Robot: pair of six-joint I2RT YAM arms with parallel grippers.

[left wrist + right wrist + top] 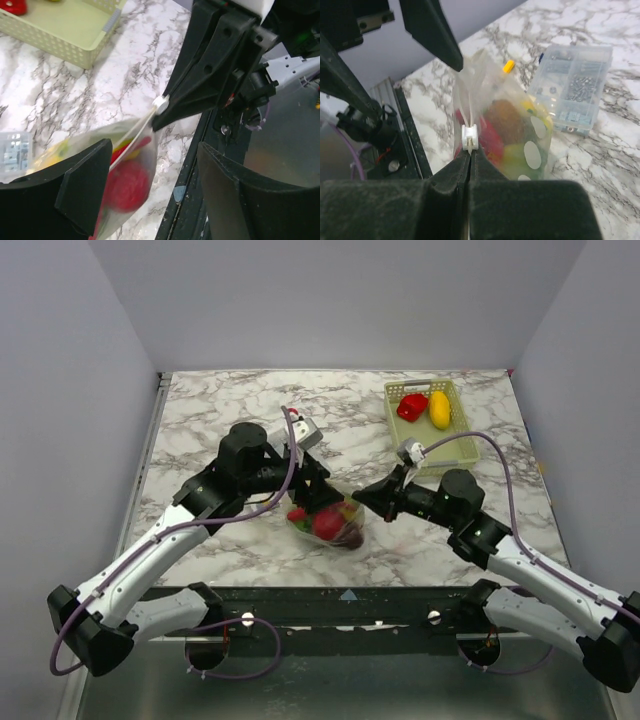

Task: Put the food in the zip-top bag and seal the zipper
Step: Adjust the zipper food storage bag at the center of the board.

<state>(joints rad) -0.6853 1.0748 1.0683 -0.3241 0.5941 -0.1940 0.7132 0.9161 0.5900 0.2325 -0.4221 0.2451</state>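
Observation:
The zip-top bag (330, 525) stands near the table's front edge, holding red, yellow, green and maroon food (500, 132). My right gripper (470, 154) is shut on the bag's top edge just below the white slider (470, 137) of the zipper. It also shows in the top view (360, 494) and in the left wrist view (200, 85). My left gripper (152, 150) is open and straddles the bag's mouth end, with the bag against its left finger (82, 185). A red and a yellow food piece (425, 407) lie in the basket.
The pale green mesh basket (452, 435) sits at the back right. A clear plastic box of small parts (575, 90) lies on the marble just behind the bag. The table's dark front rail (192, 200) runs close beside the bag.

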